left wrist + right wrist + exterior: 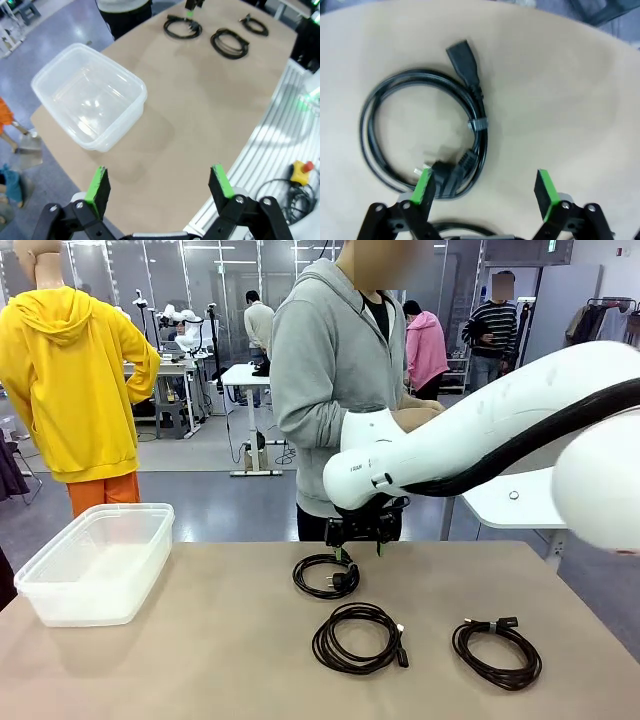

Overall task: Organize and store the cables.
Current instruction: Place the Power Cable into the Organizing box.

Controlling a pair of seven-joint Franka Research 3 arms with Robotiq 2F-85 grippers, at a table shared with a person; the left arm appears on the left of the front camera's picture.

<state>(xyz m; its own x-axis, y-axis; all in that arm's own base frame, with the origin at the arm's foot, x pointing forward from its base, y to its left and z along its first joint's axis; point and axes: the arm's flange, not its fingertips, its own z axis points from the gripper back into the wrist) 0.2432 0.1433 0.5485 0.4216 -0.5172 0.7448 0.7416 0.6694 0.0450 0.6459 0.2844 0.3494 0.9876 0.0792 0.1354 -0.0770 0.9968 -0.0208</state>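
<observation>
right jaws open over far cable (pixel 344 583) by far edge of desk (pixel 230 640), plug (pixel 447 175) beside one finger (pixel 423 187), loop outside gap | left jaws open | bare room between tub (pixel 95 560) and other cables (pixel 330 650)

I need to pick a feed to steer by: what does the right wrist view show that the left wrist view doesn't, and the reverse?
Right wrist view adds close detail of one cable coil: both plug ends and the small band tying its loops, with the open right gripper above it. Left wrist view adds the clear tub, empty, a second coil, a third coil and the open left gripper. Both share the tan table and that first coil, small and far off from the left wrist.
</observation>
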